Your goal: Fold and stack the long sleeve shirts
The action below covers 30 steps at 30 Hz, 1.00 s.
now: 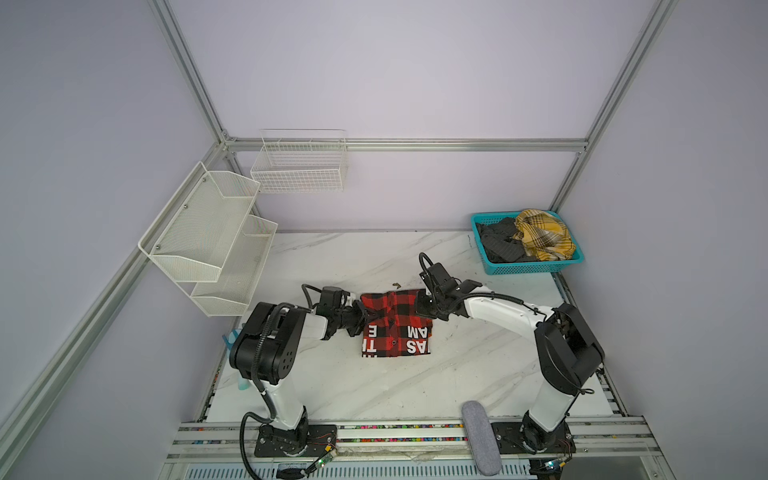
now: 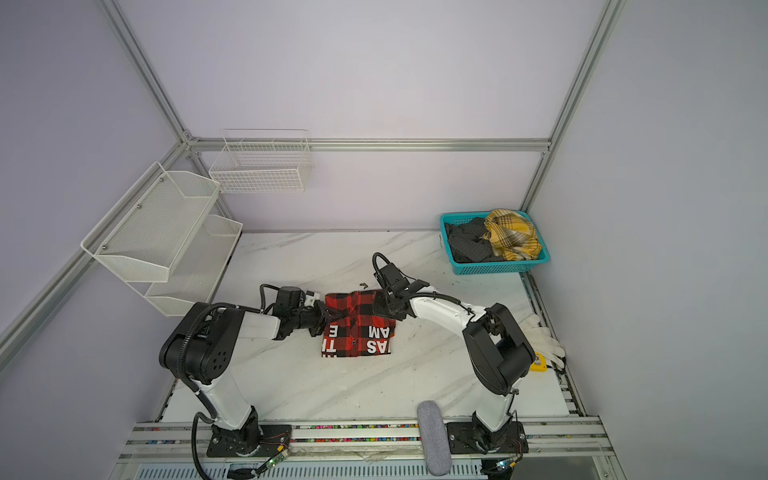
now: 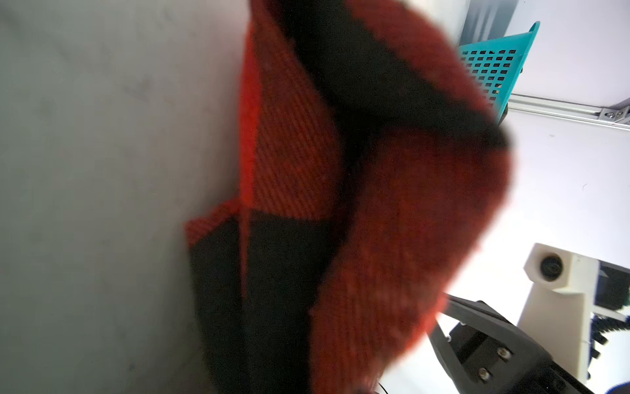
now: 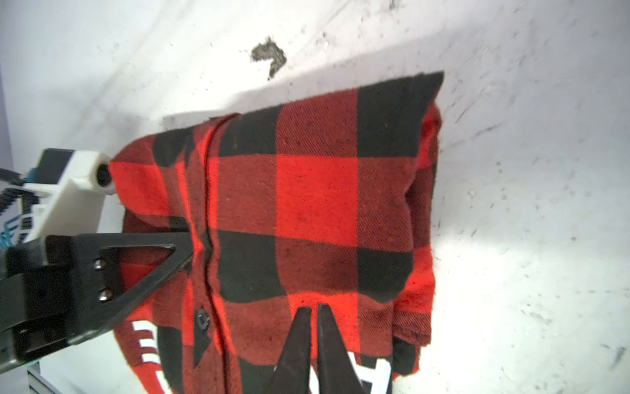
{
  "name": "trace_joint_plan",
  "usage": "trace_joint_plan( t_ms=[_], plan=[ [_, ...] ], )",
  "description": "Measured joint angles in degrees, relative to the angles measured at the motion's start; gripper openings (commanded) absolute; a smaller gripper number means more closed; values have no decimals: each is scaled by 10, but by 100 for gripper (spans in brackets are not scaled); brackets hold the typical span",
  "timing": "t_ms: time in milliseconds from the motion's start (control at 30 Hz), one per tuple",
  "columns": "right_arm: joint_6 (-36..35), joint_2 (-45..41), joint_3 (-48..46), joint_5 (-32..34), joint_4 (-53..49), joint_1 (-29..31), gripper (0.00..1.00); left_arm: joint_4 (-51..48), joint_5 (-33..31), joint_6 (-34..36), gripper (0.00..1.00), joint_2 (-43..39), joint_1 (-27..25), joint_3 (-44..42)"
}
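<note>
Item: red-and-black check shirt [image 1: 395,328], folded, white block letters along its lower edge. It lies mid-frame on the marble table [image 1: 374,390] in both top views.
Left gripper [image 1: 360,319]: clenched on the shirt's frame-left edge.
Right gripper [image 1: 420,309]: jaws together, tips above the cloth at frame right; a grasp cannot be told.
Teal basket [image 1: 524,270]: upper right, containing crumpled garments [image 1: 536,237].
</note>
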Motion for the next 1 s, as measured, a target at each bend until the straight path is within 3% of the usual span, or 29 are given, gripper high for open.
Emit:
trace_joint_plan(
  t_ms=[200, 367, 533, 667, 800, 1000],
  plan=[
    [3, -12, 0, 13, -6, 0, 11, -3, 8, 1, 0, -1, 8, 0],
    [7, -23, 0, 24, -15, 0, 11, -58, 15, 31, 0, -32, 39, 1],
    [9, -52, 0, 31, -16, -1, 11, -268, -34, 138, 0, -115, 77, 63],
    [9, -65, 0, 36, -16, -4, 11, -482, -180, 247, 0, -166, 80, 198],
    [6, -73, -1, 37, -16, -7, 11, -643, -397, 331, 0, -198, 79, 325],
    [-1, -89, -27, 33, -5, -16, 10, -785, -684, 391, 0, -221, 58, 383]
  ],
)
